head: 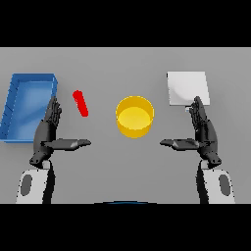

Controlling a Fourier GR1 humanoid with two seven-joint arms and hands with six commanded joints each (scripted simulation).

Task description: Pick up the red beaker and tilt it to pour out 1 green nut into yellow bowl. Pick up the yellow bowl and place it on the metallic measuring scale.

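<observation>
A yellow bowl [134, 116] stands at the middle of the grey table. The red beaker [80, 103] is a slim red shape standing upright on the table, left of the bowl. A flat, pale metallic measuring scale [187, 87] sits at the back right. My left hand [49, 131] hovers open below and left of the beaker, fingers straight and thumb pointing toward the centre. On the other side, my right hand [203, 131] is open too, just in front of the scale's near edge, thumb pointing inward. No green nut is visible.
A blue tray [28, 104] stands at the far left, its right wall close to my left hand's fingers.
</observation>
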